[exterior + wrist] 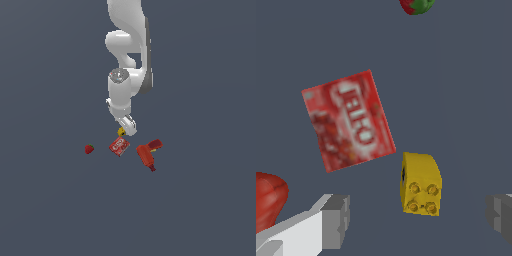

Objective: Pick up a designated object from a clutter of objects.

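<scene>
The designated object is a small yellow studded block (421, 184) with a dark spot on one side; in the exterior view this yellow piece (121, 132) shows just beside my hand. My gripper (418, 220) is open, its grey fingers (336, 220) standing either side of the yellow block with gaps on both sides. From outside, my gripper (127, 131) hangs low over the clutter, partly hiding the block. The clutter also holds a flat red box (348, 120), a red strawberry (417, 6) and a red power drill (148, 154).
The flat red box (119, 146) lies close by the yellow block, the strawberry (89, 148) farther to the exterior view's left, the drill to the right. A red rounded part of the drill (268, 200) shows near one finger. The ground is plain dark grey.
</scene>
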